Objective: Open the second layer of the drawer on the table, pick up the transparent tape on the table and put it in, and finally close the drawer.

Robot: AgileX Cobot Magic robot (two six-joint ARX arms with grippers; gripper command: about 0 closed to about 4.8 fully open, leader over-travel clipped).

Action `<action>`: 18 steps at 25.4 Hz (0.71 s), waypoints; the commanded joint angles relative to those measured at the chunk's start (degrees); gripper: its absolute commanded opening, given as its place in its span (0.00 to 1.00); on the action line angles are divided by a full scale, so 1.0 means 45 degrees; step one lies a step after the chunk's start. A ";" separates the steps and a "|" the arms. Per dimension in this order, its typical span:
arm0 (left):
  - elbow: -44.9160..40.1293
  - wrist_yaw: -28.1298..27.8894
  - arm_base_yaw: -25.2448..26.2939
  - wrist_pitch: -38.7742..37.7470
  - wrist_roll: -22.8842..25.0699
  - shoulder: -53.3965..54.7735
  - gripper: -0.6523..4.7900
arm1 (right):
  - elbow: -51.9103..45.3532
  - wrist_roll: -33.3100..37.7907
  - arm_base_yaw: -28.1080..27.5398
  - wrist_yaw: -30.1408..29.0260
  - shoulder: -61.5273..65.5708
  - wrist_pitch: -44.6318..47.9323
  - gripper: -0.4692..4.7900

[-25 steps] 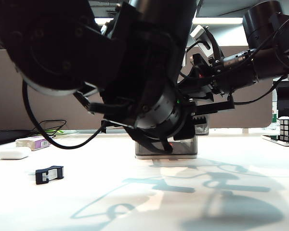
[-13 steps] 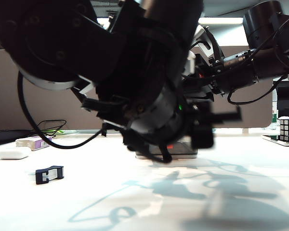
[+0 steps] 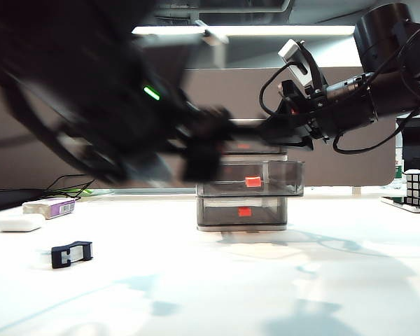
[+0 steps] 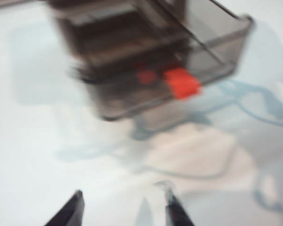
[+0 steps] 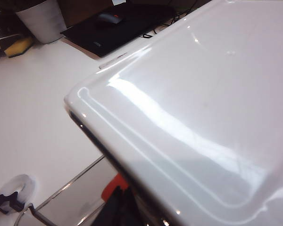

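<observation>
While second layer (image 3: 250, 180) juts out, left gripper (image 4: 122, 209) agape, right gripper (image 3: 283, 129) atop drawer (image 3: 242, 210)

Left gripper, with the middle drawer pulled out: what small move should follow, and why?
Probably swing the left gripper, jaws apart and empty, toward the clear tape roll in its black cutter lying on the white table. The middle smoky grey drawer already juts open, while the right gripper rests at the pale drawer unit's top.

Left arm: a dark, motion-blurred mass across the upper left of the exterior view. Left gripper (image 4: 122, 209) hangs above the table, fingertips (image 4: 68, 212) parted, nothing between them (wrist view blurred). Right arm reaches in from the upper right; right gripper (image 3: 283, 129) sits level at the drawer's top, jaws shut on nothing.
</observation>
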 commanded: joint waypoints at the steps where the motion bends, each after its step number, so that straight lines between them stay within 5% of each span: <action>1: -0.0442 0.0816 0.0549 -0.1899 0.1049 -0.1977 0.52 | 0.0078 0.0000 0.0005 -0.0126 -0.0029 0.0019 0.08; 6: -0.0505 0.4269 0.2137 -0.4750 0.2788 -0.4376 0.52 | 0.0078 0.0015 0.0005 -0.0209 -0.0029 0.0010 0.08; 13: -0.0495 0.8743 0.5858 -0.7640 0.4449 -0.5586 0.53 | 0.0078 0.0296 0.0000 -0.0699 -0.0034 0.0005 0.08; 16: -0.0495 1.1123 0.7426 -0.8689 0.5940 -0.5489 0.67 | 0.0078 0.0350 0.0000 -0.0923 -0.0034 -0.0034 0.08; 18: -0.0495 1.1322 0.7766 -0.8937 0.6839 -0.5498 0.76 | 0.0078 0.0364 0.0000 -0.0933 -0.0034 -0.0029 0.08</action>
